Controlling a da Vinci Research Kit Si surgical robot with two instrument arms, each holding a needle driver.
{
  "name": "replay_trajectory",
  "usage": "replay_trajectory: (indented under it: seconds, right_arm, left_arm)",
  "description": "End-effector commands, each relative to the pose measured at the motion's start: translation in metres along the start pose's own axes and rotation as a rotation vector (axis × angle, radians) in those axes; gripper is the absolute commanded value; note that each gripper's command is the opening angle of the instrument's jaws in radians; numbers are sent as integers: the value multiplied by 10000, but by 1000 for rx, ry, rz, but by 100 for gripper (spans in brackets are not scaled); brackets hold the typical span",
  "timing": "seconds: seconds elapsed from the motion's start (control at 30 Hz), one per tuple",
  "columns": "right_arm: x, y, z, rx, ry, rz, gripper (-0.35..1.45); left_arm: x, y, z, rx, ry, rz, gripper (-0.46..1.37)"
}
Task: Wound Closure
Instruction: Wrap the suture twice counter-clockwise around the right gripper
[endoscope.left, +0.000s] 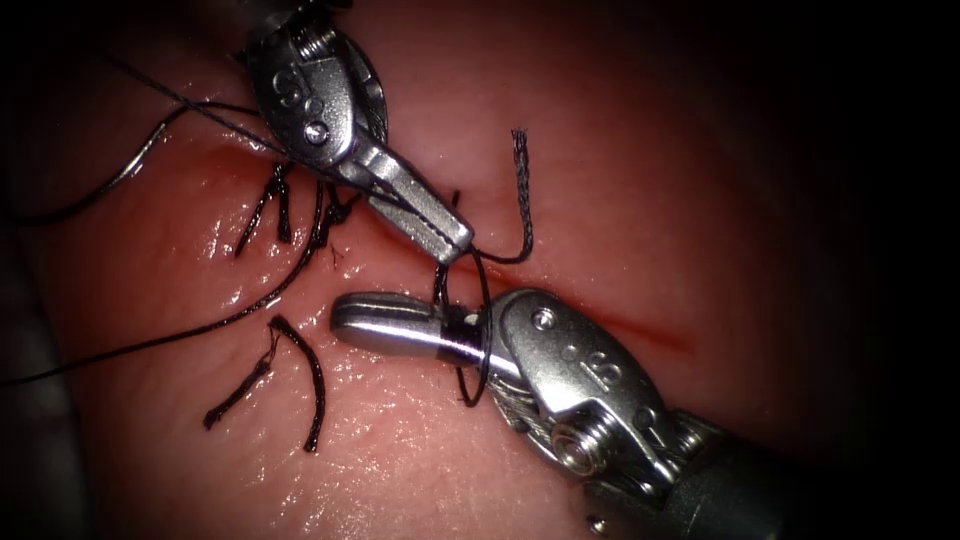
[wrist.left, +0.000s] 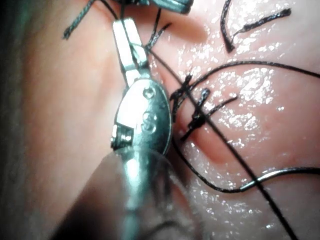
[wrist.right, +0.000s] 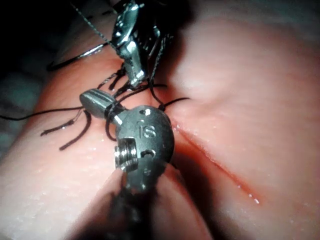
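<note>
black braided thread (endoscope.left: 300, 275), pink glistening tissue (endoscope.left: 620, 180), red cut (endoscope.left: 640, 328), silver tools

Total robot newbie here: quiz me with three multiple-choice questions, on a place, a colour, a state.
1. The needle is: A in the left tool, B in the right tool, C free, left of the cut.
2. The thread is: A white, B black, C blue.
3. The left tool's jaws: A wide open, B shut on thread, C shut on tissue.
C: the needle lies unheld on the tissue. B: the thread is black. B: the left tool pinches thread, which loops round the right tool's shut, empty jaws.
</note>
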Motion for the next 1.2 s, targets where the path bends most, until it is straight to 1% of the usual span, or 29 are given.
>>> replay_trajectory:
  seconds: [0.03,0.1,0.23,0.33,0.4,0.43,0.53,0.7,0.73,0.87,0.93,1.0,1.07,1.17,1.2]
  right_arm:
    - [1,-1,1,2,21,2,-35]
    - [4,-1,1,6,66,2,-35]
    - [9,-1,1,-8,116,3,-35]
    - [11,-1,-1,-39,163,5,-35]
    - [12,-1,-3,-78,200,6,-35]
    - [12,-1,-3,-82,206,6,-35]
    - [12,-1,-5,-136,231,-3,-35]
    - [10,-3,-9,-248,252,50,-35]
    - [9,-4,-10,-276,262,79,-35]
    - [7,-6,-10,-335,285,120,-35]
    - [6,-8,-12,-369,297,119,-35]
    - [4,-9,-11,-399,297,119,-35]
    - [0,-11,-12,-453,295,135,-35]
    - [-6,-13,-13,-518,311,203,-35]
    - [-7,-13,-13,-532,316,208,-35]
  left_arm:
    - [-2,1,1,-6,-3,-4,-35]
    - [-5,3,2,-4,-3,-1,-35]
    - [-9,5,4,5,1,1,-35]
    - [-9,12,4,17,7,2,-35]
    - [-8,21,5,29,6,5,-35]
    - [-7,23,6,29,6,5,-35]
    - [-5,35,9,31,-2,9,-35]
    - [3,48,11,38,-12,9,-35]
    - [6,51,11,42,-16,8,-35]
    - [10,58,12,45,-21,9,-35]
    - [10,63,13,45,-23,10,-35]
    - [11,66,13,45,-25,11,-35]
    - [13,69,13,46,-26,11,-35]
    - [20,73,12,47,-27,9,-35]
    - [21,74,12,48,-27,8,-35]
